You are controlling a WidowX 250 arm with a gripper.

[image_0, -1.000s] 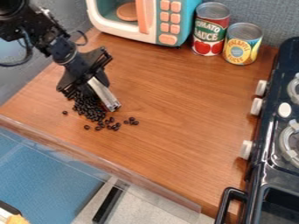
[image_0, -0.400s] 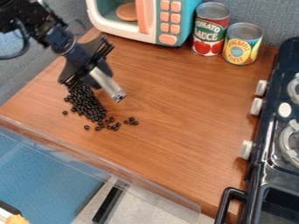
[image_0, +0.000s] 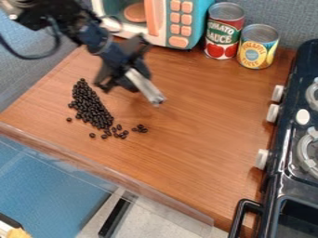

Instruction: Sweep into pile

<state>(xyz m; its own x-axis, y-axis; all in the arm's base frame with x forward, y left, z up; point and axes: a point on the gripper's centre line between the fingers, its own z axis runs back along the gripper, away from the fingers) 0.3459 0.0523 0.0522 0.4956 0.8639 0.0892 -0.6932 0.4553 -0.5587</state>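
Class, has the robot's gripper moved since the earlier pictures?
Yes. The gripper has moved rightward in the view, closer to the tomato can and away from the beans.

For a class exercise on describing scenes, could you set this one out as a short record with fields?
surface: wooden counter
material: small black beans
arrangement: elongated pile, several strays near its lower end
gripper: right of the pile's top, silver bar angling from it
back: toy microwave, two cans
right edge: stove

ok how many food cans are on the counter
2: the red-labelled can stands beside the toy microwave, and the yellow-labelled can stands next to it, on the side toward the stove.
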